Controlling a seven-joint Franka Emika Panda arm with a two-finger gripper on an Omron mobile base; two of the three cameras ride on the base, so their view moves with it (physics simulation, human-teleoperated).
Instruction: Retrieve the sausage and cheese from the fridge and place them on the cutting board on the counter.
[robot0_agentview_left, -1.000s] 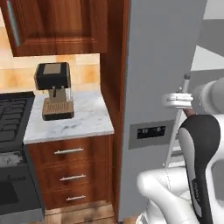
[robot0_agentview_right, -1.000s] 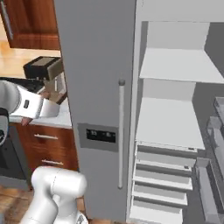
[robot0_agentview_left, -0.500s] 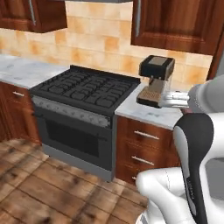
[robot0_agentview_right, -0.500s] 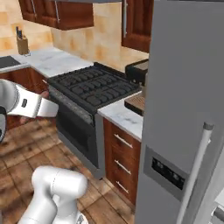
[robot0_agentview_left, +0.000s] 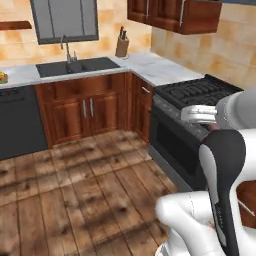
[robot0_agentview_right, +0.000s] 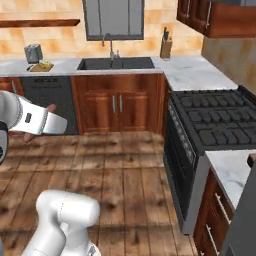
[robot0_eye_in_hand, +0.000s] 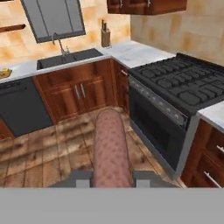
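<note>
The sausage (robot0_eye_in_hand: 110, 146), a reddish-brown link, sticks up between my gripper's (robot0_eye_in_hand: 110, 178) two dark fingertips, which are shut on it. In the right base view the white hand (robot0_agentview_right: 42, 122) hangs over the wooden floor at the left, with the sausage's end (robot0_agentview_right: 50, 107) poking out above it. The cutting board (robot0_agentview_right: 43, 65) lies flat and tan on the counter (robot0_agentview_right: 192, 75), far left, next to a toaster (robot0_agentview_right: 33, 52). A grey edge of the fridge (robot0_agentview_right: 247, 212) stands at the lower right. The cheese is on the cutting board.
A black stove (robot0_agentview_right: 220, 117) stands on the right, and a dark sink (robot0_agentview_right: 116, 63) with a tap sits under the window. A knife block (robot0_agentview_right: 165, 48) is in the counter's corner. A dark dishwasher (robot0_agentview_left: 17, 122) is on the left. Open wooden floor (robot0_agentview_right: 125, 165) lies ahead.
The whole picture has swung from the fridge past the coffee machine and stove to the sink corner, so the camera has moved. The gripper stays shut on the sausage.
</note>
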